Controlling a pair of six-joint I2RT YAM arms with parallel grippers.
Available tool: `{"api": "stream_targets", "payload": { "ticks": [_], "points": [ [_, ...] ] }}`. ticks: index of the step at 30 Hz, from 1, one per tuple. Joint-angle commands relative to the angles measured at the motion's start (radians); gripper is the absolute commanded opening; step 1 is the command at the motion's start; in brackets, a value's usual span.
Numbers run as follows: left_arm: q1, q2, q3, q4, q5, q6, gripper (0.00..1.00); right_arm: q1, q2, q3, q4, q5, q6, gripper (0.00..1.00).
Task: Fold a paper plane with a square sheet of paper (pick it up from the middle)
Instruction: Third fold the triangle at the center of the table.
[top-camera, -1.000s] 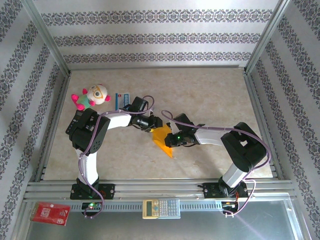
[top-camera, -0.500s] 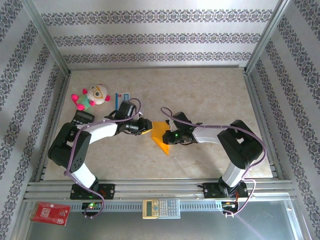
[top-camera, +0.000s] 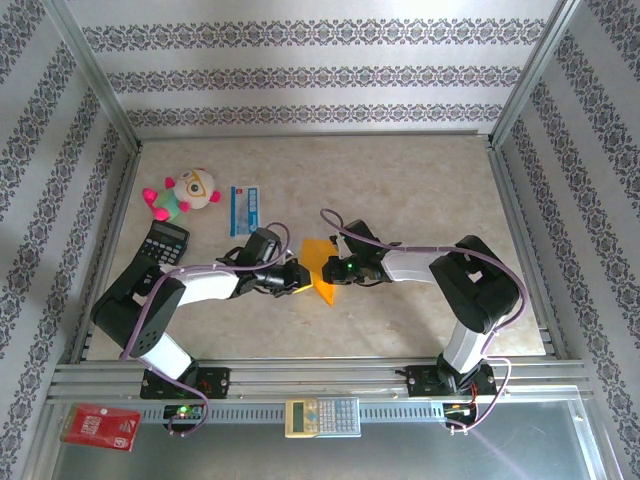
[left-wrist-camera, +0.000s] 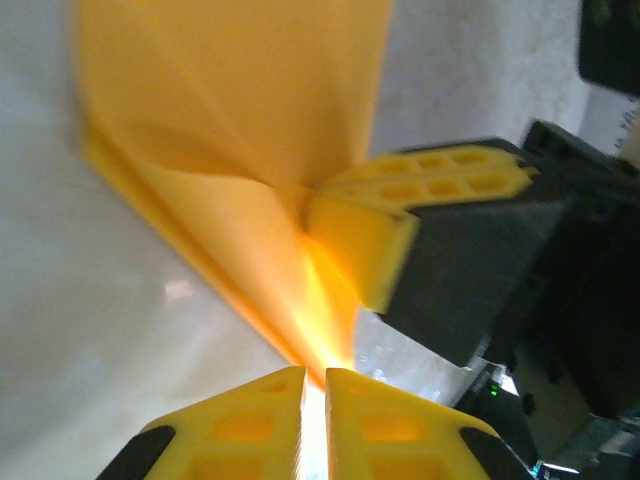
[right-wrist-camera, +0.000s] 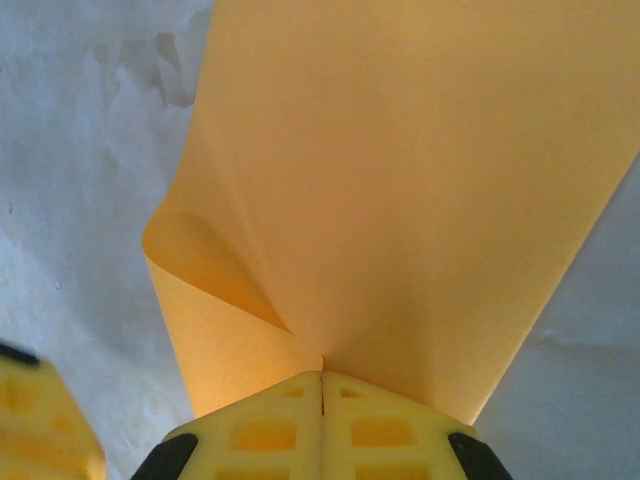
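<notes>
Thin orange-yellow square sheet of paper (top-camera: 321, 266), part-folded over the beige table (top-camera: 420, 190), is being pinched by the right gripper as the left gripper (left-wrist-camera: 315, 378) closes on it, and being judged light, floppy, best gripped near its crease.

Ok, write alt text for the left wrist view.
A partly folded orange-yellow sheet of paper over a pale table, its near tip between the closing yellow jaws of the left gripper. The right gripper clamps it from the frame's right side.

The orange-yellow square sheet of paper (top-camera: 320, 268) is bent loosely over itself, one layer curling.
</notes>
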Motion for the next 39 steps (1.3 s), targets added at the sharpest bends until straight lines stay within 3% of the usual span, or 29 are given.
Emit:
{"api": "stream_targets", "payload": {
  "ticks": [1, 10, 23, 39],
  "points": [
    [-0.046, 0.020, -0.020, 0.150, -0.010, -0.062, 0.10, -0.015, 0.041, -0.012, -0.040, 0.042, 0.012, 0.05],
    [-0.115, 0.085, -0.050, 0.265, -0.043, -0.126, 0.03, -0.021, 0.042, -0.012, -0.038, 0.041, 0.028, 0.05],
    [-0.154, 0.177, -0.033, 0.330, -0.039, -0.163, 0.02, -0.022, 0.041, -0.025, -0.032, 0.042, 0.029, 0.04],
    [-0.159, 0.153, -0.042, 0.350, -0.033, -0.177, 0.05, -0.027, 0.036, -0.034, -0.029, 0.043, 0.029, 0.04]
  ]
}}
